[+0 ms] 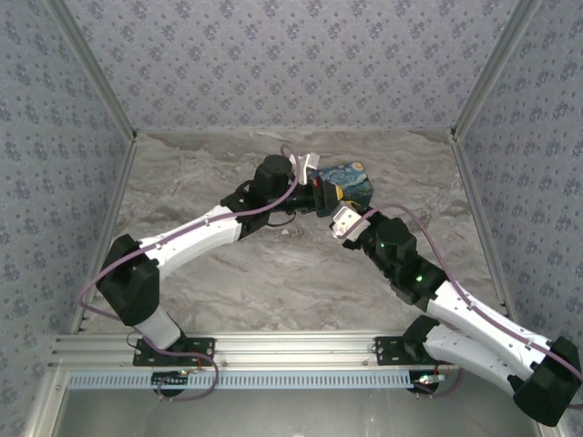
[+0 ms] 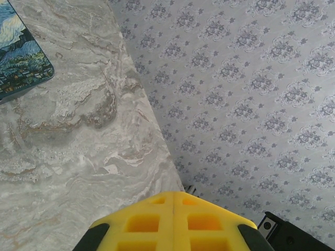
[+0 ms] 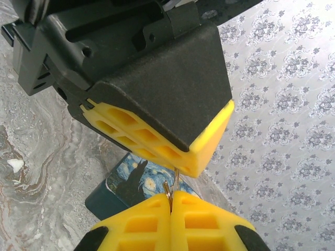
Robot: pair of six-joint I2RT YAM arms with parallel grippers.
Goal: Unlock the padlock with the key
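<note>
In the right wrist view my right gripper (image 3: pixel 171 193) is shut on the key (image 3: pixel 176 179), a thin metal strip with a small ring at its lower end. The key's upper end runs into the tip of my left gripper (image 3: pixel 201 166), which hangs just above and is shut on it. From above, the left gripper (image 1: pixel 321 195) and right gripper (image 1: pixel 332 211) meet tip to tip beside the blue starry-night box (image 1: pixel 355 182). The left gripper (image 2: pixel 174 194) has its yellow fingers pressed together. The padlock is hidden.
The box (image 3: pixel 131 183) lies flat on the marble table (image 1: pixel 273 273), near the back wall and just behind both grippers. It also sits at the top left of the left wrist view (image 2: pixel 21 57). Patterned walls (image 1: pixel 291 64) close in three sides.
</note>
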